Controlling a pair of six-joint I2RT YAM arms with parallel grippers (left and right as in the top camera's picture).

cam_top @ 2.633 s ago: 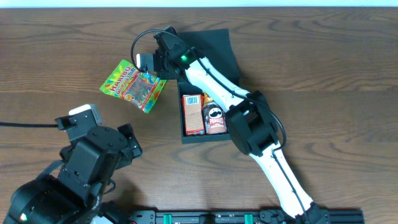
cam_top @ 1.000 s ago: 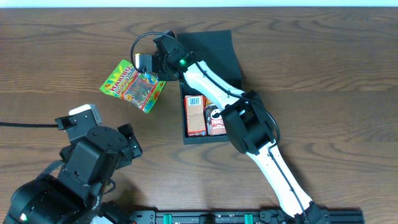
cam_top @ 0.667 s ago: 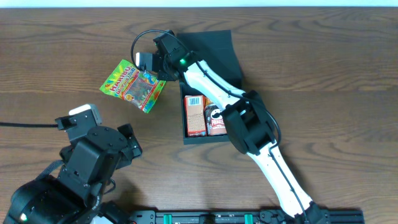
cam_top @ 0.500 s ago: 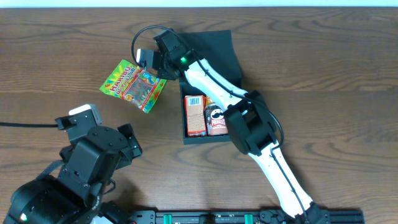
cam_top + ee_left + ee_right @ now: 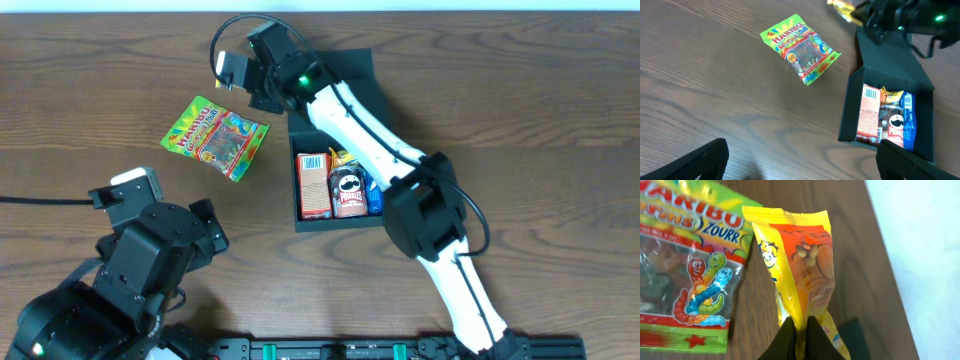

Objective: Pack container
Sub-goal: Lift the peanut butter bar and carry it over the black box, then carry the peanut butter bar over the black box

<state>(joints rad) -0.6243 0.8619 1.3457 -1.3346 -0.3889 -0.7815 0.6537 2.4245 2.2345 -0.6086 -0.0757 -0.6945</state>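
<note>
The container [image 5: 297, 214] is a dark shallow box, open, its flat lid [image 5: 350, 75] lying behind it. It also shows in the left wrist view [image 5: 847, 117]. Inside it are an orange-red carton [image 5: 312, 185], a Pringles can [image 5: 347, 190], a blue packet [image 5: 373, 198] and a yellow one. My right gripper [image 5: 258, 78] [image 5: 800, 330] is shut on a yellow-orange nut packet [image 5: 800, 260], held above the table left of the lid; the packet also shows in the left wrist view [image 5: 842, 7]. My left gripper [image 5: 800, 170] is open and empty, near the table's front left.
A green Haribo gummy bag [image 5: 215, 137] lies flat on the wooden table left of the container; it shows in the left wrist view [image 5: 800, 47] and the right wrist view [image 5: 685, 265]. The table's far edge [image 5: 920, 255] is close behind the right gripper.
My right gripper has moved from the Haribo bag's corner toward the far edge, holding the yellow packet. Its elbow swung right, uncovering more of the container's contents. The left arm is still.
</note>
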